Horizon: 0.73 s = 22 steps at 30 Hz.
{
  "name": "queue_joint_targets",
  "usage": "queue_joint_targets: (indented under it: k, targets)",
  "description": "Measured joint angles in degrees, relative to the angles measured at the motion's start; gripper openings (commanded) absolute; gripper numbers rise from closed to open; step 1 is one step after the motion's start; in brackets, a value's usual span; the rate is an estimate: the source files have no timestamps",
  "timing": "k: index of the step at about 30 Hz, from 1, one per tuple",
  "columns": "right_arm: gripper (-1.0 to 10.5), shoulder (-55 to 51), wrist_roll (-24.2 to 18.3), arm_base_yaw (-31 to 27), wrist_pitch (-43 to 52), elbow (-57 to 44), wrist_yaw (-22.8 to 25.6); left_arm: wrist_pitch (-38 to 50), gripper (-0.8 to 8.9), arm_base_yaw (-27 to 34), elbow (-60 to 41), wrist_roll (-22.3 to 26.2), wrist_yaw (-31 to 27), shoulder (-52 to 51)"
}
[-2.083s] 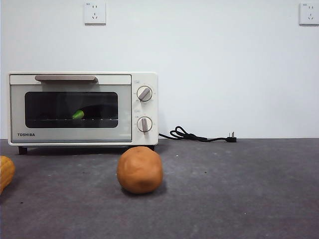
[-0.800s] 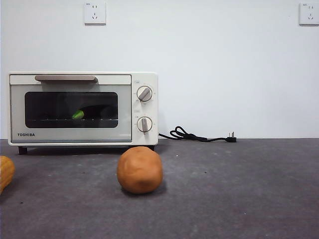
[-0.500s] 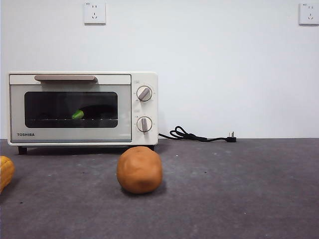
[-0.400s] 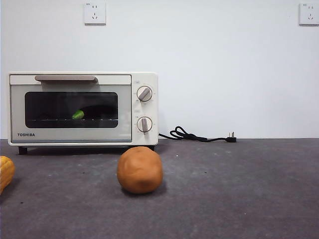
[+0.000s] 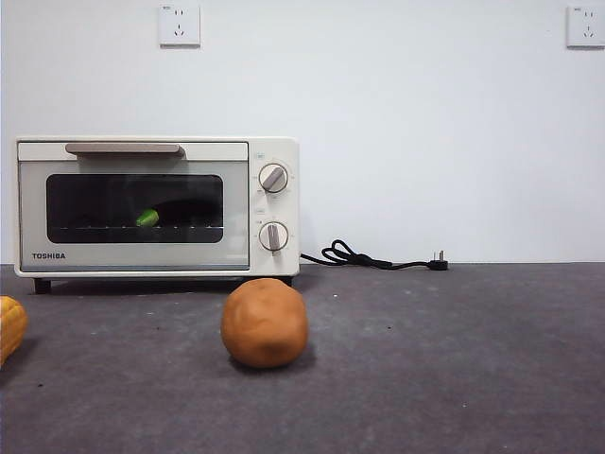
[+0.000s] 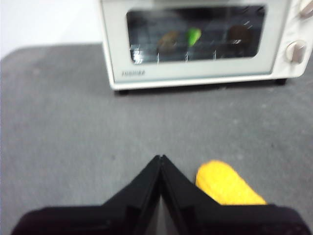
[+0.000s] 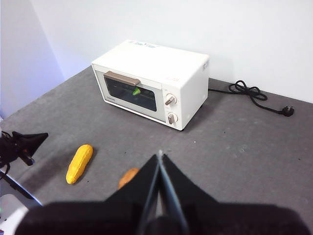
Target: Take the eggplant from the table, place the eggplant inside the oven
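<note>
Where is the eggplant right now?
The eggplant lies on the rack inside the closed oven, seen through its glass door in the front view.

Both grippers are plain matte black. The left gripper (image 6: 160,159) shows two wedge-shaped fingers (image 6: 142,188) tapering to a sharp point from a broad, blocky black base. The right gripper (image 7: 160,155) looks alike: two slim triangular fingers (image 7: 142,188) with pale edges along the seam between them.

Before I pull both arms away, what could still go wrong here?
The left gripper, shut, sits low beside the yellow ribbed vegetable; a sideways move could knock it. The glossy purple eggplant already lies inside the cream-white oven behind its shut door, but the unplugged black cord means no heating.
</note>
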Motion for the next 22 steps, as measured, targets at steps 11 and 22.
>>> queue_joint_targets:
  k: [11,22]
  targets:
    - [0.0,0.00,0.00,0.00,0.00,0.00,0.00,0.07,-0.04,-0.72,-0.76,-2.51,-0.09,0.42]
    - [0.0,0.00,0.00,0.00,0.00,0.00,0.00,0.07,-0.04,-0.72,-0.76,-2.84,-0.09,0.72]
